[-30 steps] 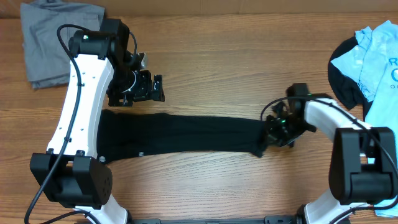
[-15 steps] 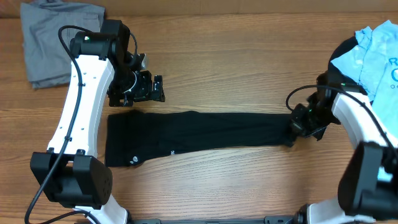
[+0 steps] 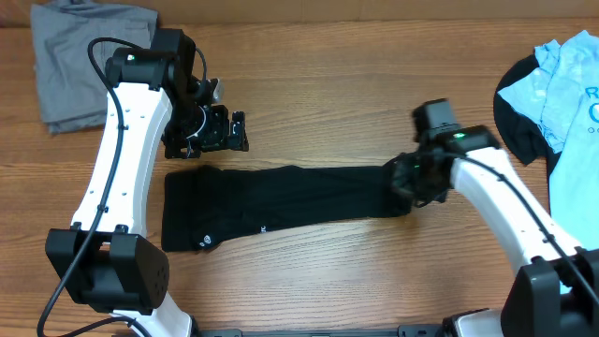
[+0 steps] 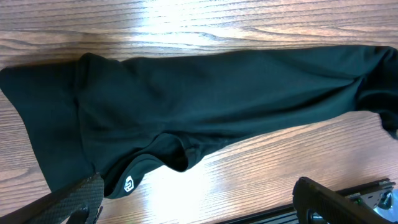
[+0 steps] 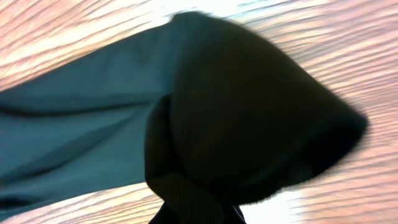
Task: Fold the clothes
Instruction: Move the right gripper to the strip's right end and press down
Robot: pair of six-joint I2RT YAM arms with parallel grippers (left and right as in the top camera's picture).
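Overhead | black shirt (image 3: 281, 198) end clamped in right gripper (image 3: 405, 184) (left gripper (image 3: 239, 132) apart)

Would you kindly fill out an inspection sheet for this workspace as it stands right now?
Surface: wooden table, bare grain between the items.
Job's things: black shirt folded into a long band across the middle, its right end bunched up; grey garment at the far-left corner; light blue T-shirt at the right edge, lying over a black garment.
Clutter: nothing seen.
Grippers: left pincer open, empty, just beyond the shirt's left end; right pincer shut on the shirt's right end.
Cables: black cable running along the left arm, clear of the fabric.
Surroundings: nothing seen beyond the table.
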